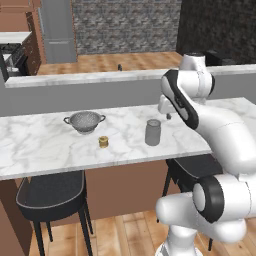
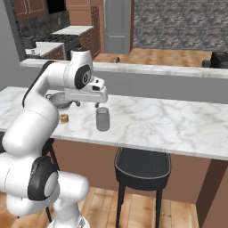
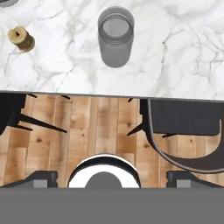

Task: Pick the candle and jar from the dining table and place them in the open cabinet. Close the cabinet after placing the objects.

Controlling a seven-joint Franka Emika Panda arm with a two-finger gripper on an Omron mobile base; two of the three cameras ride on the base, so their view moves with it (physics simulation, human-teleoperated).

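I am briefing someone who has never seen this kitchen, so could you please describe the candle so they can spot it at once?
Find the long white marble dining table with dark stools beneath it. Near its front edge, between the steel colander and the taller grey jar, sits the candle. It is the smallest thing on the table: a squat yellow-gold cylinder, far shorter than the jar.

The arm [image 1: 220, 145] was built of thick, rounded white segments with a smooth glossy shell, and black bands ringed the joints. Round grey caps closed the joint ends, each set inside a black ring. A flat white wrist block [image 2: 87, 94] carried the claw [image 3: 112, 175], whose two small fingertips [image 3: 43, 177] were dark grey and squared off
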